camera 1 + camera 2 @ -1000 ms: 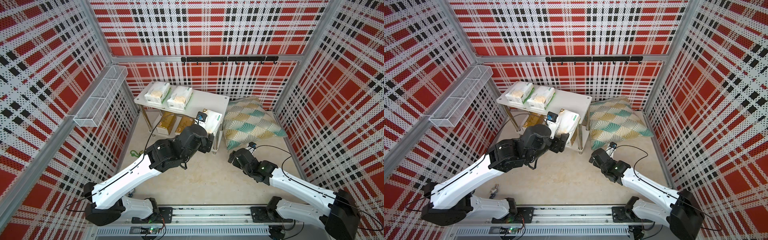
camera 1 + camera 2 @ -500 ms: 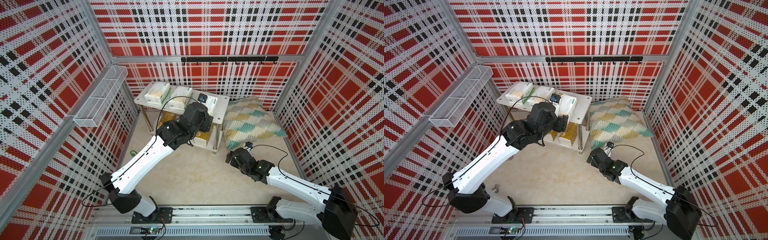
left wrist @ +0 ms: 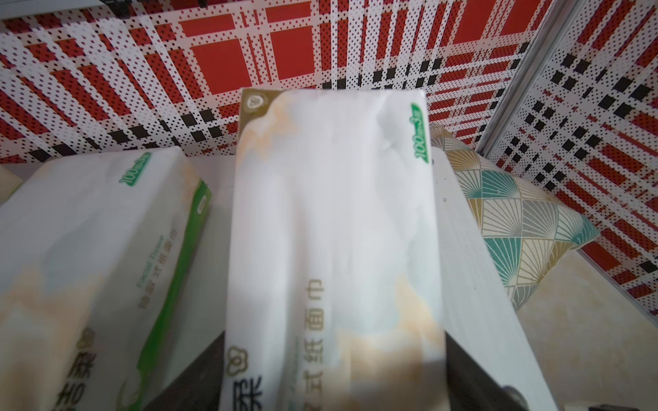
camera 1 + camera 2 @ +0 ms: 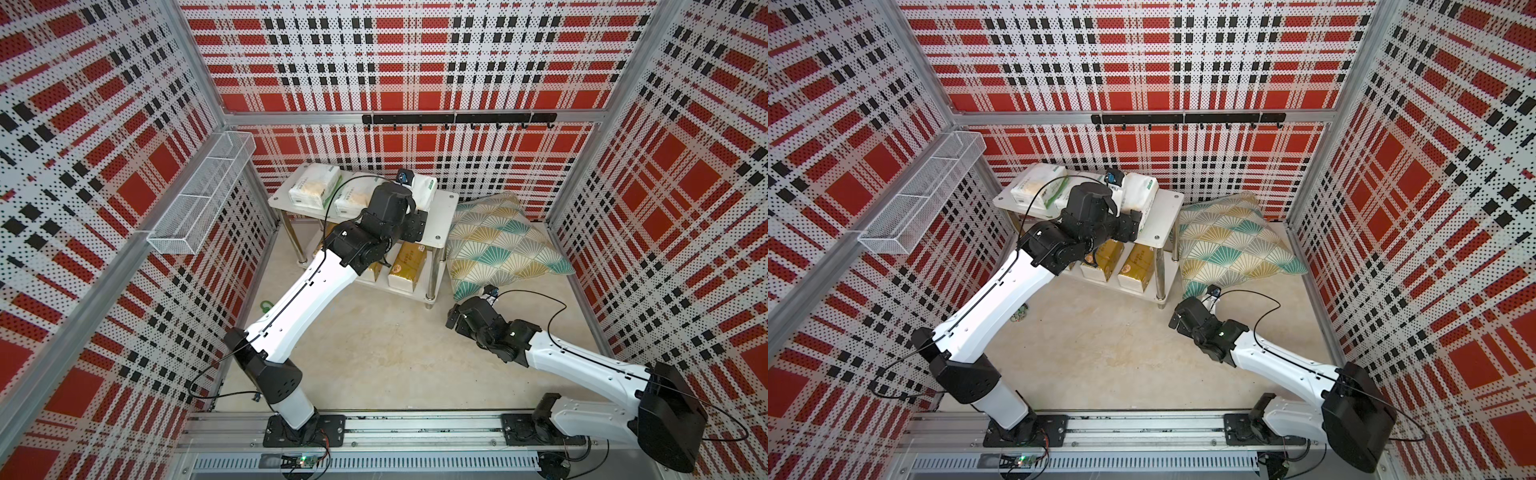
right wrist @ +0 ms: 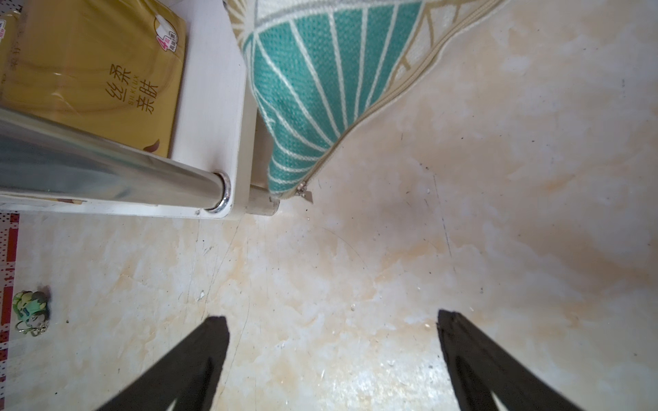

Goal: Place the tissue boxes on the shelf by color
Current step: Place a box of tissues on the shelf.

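Observation:
A white tissue box [image 3: 331,220] is clamped between the dark fingers of my left gripper [image 3: 333,338]. It hangs over the right part of the shelf's top board [image 4: 442,216]; whether it touches the board I cannot tell. In both top views the held box [image 4: 426,189] [image 4: 1142,195] sits right of two white tissue boxes [image 4: 313,189] [image 4: 353,199] lying on that board. Gold tissue boxes [image 4: 409,264] [image 4: 1104,257] lie on the lower board. My right gripper [image 5: 333,320] is open and empty above the bare floor, by the shelf's front right leg [image 5: 106,167].
A teal-and-gold pillow [image 4: 498,245] leans against the shelf's right end. A white wire basket [image 4: 199,199] hangs on the left wall and a black hook rail [image 4: 457,118] on the back wall. A small green trinket [image 4: 264,306] lies on the floor left of the shelf.
My left arm has carried the white box from in front of the shelf up and back over the top board. The right arm has edged slightly toward the shelf.

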Tool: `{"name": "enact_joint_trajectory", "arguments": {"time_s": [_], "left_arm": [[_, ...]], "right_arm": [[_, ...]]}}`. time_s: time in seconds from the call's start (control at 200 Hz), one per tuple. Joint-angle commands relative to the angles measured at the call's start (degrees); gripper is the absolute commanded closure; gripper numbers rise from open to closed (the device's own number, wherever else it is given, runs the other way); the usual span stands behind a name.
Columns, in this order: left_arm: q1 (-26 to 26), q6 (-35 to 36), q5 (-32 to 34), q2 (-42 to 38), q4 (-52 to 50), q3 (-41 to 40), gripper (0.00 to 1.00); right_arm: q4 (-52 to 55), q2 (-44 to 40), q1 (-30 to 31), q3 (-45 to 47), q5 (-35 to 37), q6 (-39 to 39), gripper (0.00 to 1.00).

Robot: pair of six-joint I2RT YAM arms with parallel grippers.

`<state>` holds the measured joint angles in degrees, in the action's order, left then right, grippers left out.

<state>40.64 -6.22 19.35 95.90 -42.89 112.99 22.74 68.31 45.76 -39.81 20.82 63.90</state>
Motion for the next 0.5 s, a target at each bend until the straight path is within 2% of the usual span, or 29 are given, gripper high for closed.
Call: {"name": "enact_joint_trajectory", "arguments": {"time_s": [0.0, 0.24, 0.496], "left_arm": [[-0.4, -0.3, -1.4, 1.3, 0.6, 1.0, 0.21], [-0.4, -0.7, -1.4, 1.1, -0.5, 1.4, 0.11], [-0.2, -0.6, -1.5, 1.4, -0.1, 1.4, 0.06]], "right_arm": [[-0.8, 0.3, 0.5, -1.2, 0.4, -0.6, 0.00], [-1.1, 0.6, 0.5, -1.3, 0.2, -0.5, 0.00], [-1.5, 0.7, 0.5, -1.6, 0.2, -0.4, 0.00]]}}
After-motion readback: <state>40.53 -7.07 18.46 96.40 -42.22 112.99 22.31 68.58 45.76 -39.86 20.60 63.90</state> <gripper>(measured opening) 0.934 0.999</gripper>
